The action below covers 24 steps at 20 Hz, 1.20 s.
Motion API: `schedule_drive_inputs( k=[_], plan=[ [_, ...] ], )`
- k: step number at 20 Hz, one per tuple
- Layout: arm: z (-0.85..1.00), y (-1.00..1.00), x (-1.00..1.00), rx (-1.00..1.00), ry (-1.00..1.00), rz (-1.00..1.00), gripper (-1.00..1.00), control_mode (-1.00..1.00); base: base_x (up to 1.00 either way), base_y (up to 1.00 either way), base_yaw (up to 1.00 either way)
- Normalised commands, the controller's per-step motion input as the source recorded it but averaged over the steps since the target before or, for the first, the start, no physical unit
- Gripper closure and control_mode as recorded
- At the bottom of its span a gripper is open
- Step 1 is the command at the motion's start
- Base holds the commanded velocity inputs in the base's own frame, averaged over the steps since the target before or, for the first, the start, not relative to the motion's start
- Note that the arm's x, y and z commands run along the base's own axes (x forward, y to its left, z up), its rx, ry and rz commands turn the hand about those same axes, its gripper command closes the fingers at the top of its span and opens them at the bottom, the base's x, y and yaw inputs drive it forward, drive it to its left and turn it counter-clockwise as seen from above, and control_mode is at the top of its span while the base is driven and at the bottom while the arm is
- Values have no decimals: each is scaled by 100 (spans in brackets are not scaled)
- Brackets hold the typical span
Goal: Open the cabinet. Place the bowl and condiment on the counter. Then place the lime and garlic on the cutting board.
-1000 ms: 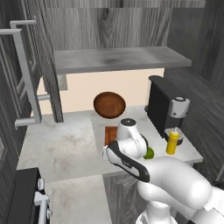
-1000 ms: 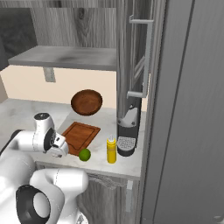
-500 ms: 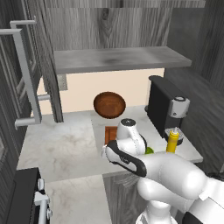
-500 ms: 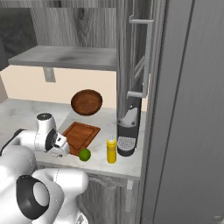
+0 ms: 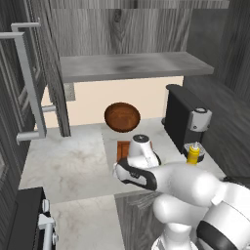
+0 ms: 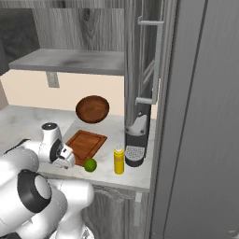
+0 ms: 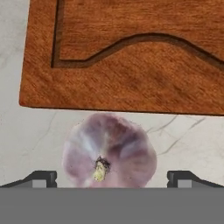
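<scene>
Two placements remain by your pictures: the cabinet (image 5: 34, 88) stands open, the glossy wooden bowl (image 6: 92, 108) and yellow squeeze-bottle condiment (image 6: 119, 159) already sit on the marbled counter (image 5: 68, 163). The smooth green lime (image 6: 90, 165) lies just off the grooved cutting board (image 7: 131, 52). The lumpy, pinkish garlic (image 7: 109, 153) rests on stone beside the board's edge, between the spread fingers of the tool (image 7: 111, 178); contact appears absent, though the view is tight.
</scene>
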Motion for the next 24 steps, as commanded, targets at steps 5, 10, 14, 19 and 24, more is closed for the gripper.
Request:
schedule_drive_inputs(
  k=[5,10,14,19,24],
  plan=[
    [-20,-1,11,0,0,-3,-100,-100,0,0,0],
    [-21,-2,7,0,0,-3,-100,-100,0,0,0],
    [-20,0,4,0,0,-2,100,-100,0,0,0],
    [-23,-1,0,0,-1,-1,100,-100,0,0,0],
    [-23,-4,0,0,-3,0,100,-100,0,0,0]
  ],
)
